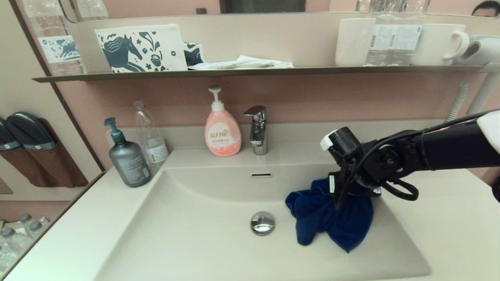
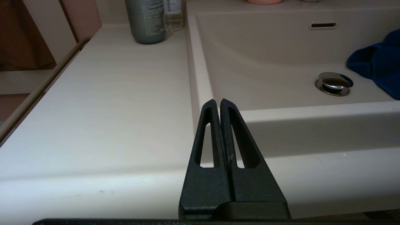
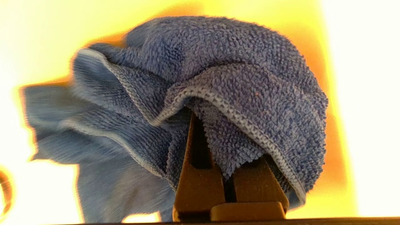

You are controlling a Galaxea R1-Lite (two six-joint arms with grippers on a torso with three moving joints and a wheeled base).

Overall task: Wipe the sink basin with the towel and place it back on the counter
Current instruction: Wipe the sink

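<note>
A dark blue towel (image 1: 332, 218) lies bunched on the right side of the cream-white sink basin (image 1: 195, 234), just right of the chrome drain plug (image 1: 262, 223). My right gripper (image 1: 353, 193) reaches in from the right and is shut on the towel (image 3: 218, 93), whose folds hide the fingertips. The slot overflow hole (image 1: 261, 175) sits in the basin's back wall. My left gripper (image 2: 217, 101) is shut and empty, parked low before the counter (image 2: 109, 109) at the basin's front left corner, out of the head view. More counter (image 1: 449, 218) lies right of the basin.
A chrome faucet (image 1: 257, 130) and a pink soap pump (image 1: 222, 128) stand behind the basin. A grey pump bottle (image 1: 127, 156) and a clear bottle (image 1: 150, 136) stand at back left. A dark wall shelf (image 1: 250, 71) carries mugs and a printed pouch.
</note>
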